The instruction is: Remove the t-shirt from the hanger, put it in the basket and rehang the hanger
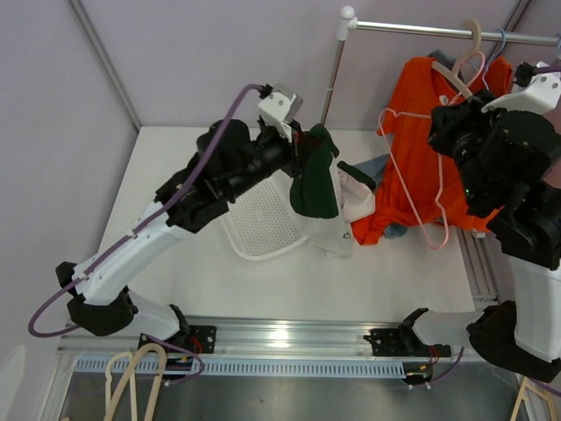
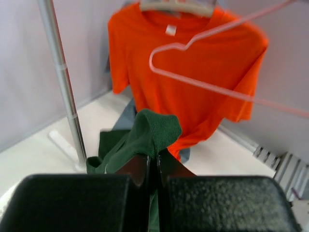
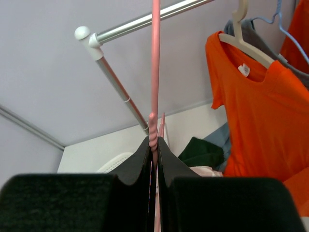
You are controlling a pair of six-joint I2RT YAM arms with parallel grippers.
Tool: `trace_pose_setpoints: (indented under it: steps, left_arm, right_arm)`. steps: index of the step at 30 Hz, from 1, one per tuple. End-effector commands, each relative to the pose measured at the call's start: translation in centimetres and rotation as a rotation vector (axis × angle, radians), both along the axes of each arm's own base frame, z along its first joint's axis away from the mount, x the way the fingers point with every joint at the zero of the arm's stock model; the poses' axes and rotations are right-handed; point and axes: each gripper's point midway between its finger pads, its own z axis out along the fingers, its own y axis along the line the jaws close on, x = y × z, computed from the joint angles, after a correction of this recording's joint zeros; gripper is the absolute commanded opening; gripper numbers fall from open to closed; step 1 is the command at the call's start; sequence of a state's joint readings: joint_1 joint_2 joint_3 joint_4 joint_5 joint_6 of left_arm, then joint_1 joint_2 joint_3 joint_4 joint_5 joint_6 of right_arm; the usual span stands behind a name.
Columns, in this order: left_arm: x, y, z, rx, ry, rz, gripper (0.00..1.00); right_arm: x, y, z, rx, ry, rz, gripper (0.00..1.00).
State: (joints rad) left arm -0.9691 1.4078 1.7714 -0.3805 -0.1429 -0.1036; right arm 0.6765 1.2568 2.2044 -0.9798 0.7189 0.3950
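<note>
White t-shirt [image 1: 316, 180] with green sleeves pinched tight in the shut left end effector [image 1: 302, 153], bunched up and hanging down over the middle of the bench [image 1: 394, 281]. Off the pink hanger [image 3: 155, 58] and apart from it. Thin pink hanger squeezed in the shut right end effector [image 1: 443, 123], held up on the right in front of an orange t-shirt [image 1: 412, 88].

Around them: shiny rail [image 1: 421, 31] across the far right, with its post [image 1: 331, 83] standing just behind the white t-shirt. Orange t-shirt on a pale hanger [image 3: 244, 41] hooked over that rail, with a blue hanger [image 3: 285, 24] beside it. White basket [image 1: 263, 219] full of little holes lying on the bench under the left arm. Blue-grey cloth [image 1: 377, 165] lying between the white t-shirt and the orange one. More pale hangers [image 1: 131, 377] below the near left edge of the bench.

Small white tag [image 2: 170, 30] inside the orange collar, too small and blurry to read.
</note>
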Motion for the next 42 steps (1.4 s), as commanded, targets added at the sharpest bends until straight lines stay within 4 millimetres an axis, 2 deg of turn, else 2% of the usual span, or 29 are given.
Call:
trace_pose_setpoints:
  steps: [1, 2, 4, 5, 6, 7, 8, 10, 12, 13, 14, 15, 19, 21, 23, 24, 25, 26, 27, 28, 30, 31, 33, 36, 37, 38, 39, 41, 42]
  left_arm:
    - [-2.7, 3.0, 9.0, -0.148, -0.138, -0.03, 0.01]
    - [-3.3, 4.8, 12.6, -0.205, -0.204, -0.01, 0.01]
    - [-3.1, 5.7, 13.7, -0.202, -0.213, 0.0, 0.01]
    - [-2.2, 6.5, 15.2, -0.223, -0.222, 0.024, 0.01]
    - [-1.4, 6.8, 15.3, -0.217, -0.214, 0.038, 0.01]
    - [-1.5, 7.9, 16.6, -0.229, -0.227, 0.049, 0.01]
    - [-0.1, 9.0, 17.2, -0.231, -0.243, 0.094, 0.01]
    - [0.8, 10.5, 18.1, -0.244, -0.279, 0.144, 0.01]
    - [2.4, 13.3, 18.8, -0.241, -0.315, 0.238, 0.01]
    - [2.2, 13.6, 19.0, -0.246, -0.32, 0.239, 0.01]
    - [2.7, 14.6, 18.9, -0.242, -0.322, 0.27, 0.01]
    - [2.2, 15.7, 19.4, -0.252, -0.335, 0.285, 0.01]
    - [1.9, 17.7, 20.0, -0.252, -0.381, 0.328, 0.01]
    - [2.3, 18.5, 20.2, -0.236, -0.394, 0.357, 0.01]
    - [3.4, 18.9, 19.3, -0.215, -0.375, 0.382, 0.01]
    - [4.9, 18.2, 17.3, -0.181, -0.332, 0.385, 0.01]
    - [5.4, 18.2, 16.8, -0.179, -0.327, 0.389, 0.01]
    - [6.2, 17.9, 15.2, -0.164, -0.296, 0.393, 0.01]
    - [6.5, 17.7, 14.4, -0.161, -0.285, 0.395, 0.01]
    - [8.5, 16.9, 10.7, -0.124, -0.229, 0.406, 0.01]
    - [8.5, 17.3, 10.1, -0.152, -0.22, 0.426, 0.01]
    - [10.0, 16.8, 6.3, -0.109, -0.148, 0.447, 0.01]
    - [10.5, 16.9, 4.2, -0.116, -0.096, 0.47, 0.01]
    - [12.7, 16.6, -4.3, -0.057, 0.081, 0.541, 0.01]
    - [13.0, 16.4, -5.9, -0.041, 0.119, 0.547, 0.01]
    - [13.5, 16.5, -8.5, -0.036, 0.193, 0.58, 0.01]
    - [13.9, 16.5, -12.2, 0.021, 0.284, 0.607, 0.01]
    - [14.1, 17.5, -16.5, 0.052, 0.418, 0.715, 0.01]
    - [13.5, 17.9, -19.6, 0.106, 0.503, 0.742, 0.01]
  right_arm:
    - [2.5, 0.7, -0.1, -0.061, 0.0, -0.031, 0.0]
    - [3.0, 0.7, 0.0, -0.055, -0.009, -0.039, 0.0]
    - [3.4, 1.0, 0.0, -0.058, -0.009, -0.032, 0.0]
    - [3.6, 1.2, 0.0, -0.06, -0.01, -0.026, 0.0]
    - [3.9, 1.4, 0.1, -0.059, -0.019, -0.018, 0.0]
    - [4.2, 1.6, 0.2, -0.068, -0.024, -0.012, 0.0]
    - [4.7, 2.1, 0.1, -0.07, -0.033, 0.0, 0.0]
    - [5.4, 2.4, 0.1, -0.092, -0.046, 0.015, 0.0]
    - [6.5, 2.9, 0.0, -0.134, -0.063, 0.029, 0.0]
    - [6.7, 3.1, 0.2, -0.126, -0.076, 0.035, 0.0]
    - [7.4, 2.8, 0.5, -0.148, -0.094, 0.02, 0.0]
    - [7.6, 2.6, 0.7, -0.154, -0.102, 0.011, 0.0]
    - [8.8, 2.1, 1.9, -0.156, -0.148, 0.011, 0.0]
    - [9.3, 2.3, 2.3, -0.155, -0.17, 0.027, 0.0]
    - [9.8, 2.6, 2.7, -0.16, -0.192, 0.04, 0.0]
    - [10.3, 2.5, 2.4, -0.176, -0.187, 0.034, 0.0]
    - [10.8, 2.7, 2.2, -0.184, -0.188, 0.041, 0.0]
    - [11.2, 2.8, 2.2, -0.192, -0.194, 0.044, 0.0]
    - [12.0, 2.6, 1.9, -0.203, -0.187, 0.036, 0.0]
    - [12.4, 2.8, 1.8, -0.218, -0.189, 0.048, 0.0]
    - [13.4, 3.1, 1.7, -0.234, -0.202, 0.056, 0.0]
    - [13.8, 3.0, 1.6, -0.248, -0.205, 0.054, 0.0]
    - [14.5, 3.4, 1.6, -0.256, -0.227, 0.068, 0.0]
    - [15.5, 3.6, 1.6, -0.263, -0.249, 0.084, 0.0]
    - [15.8, 3.7, 1.5, -0.266, -0.25, 0.088, 0.0]
    - [16.4, 3.8, 1.3, -0.281, -0.252, 0.093, 0.0]
    - [16.7, 4.0, 1.2, -0.286, -0.252, 0.101, 0.0]
    - [17.8, 4.3, 0.7, -0.293, -0.244, 0.108, 0.0]
    - [18.0, 4.5, 0.9, -0.298, -0.254, 0.122, 0.0]
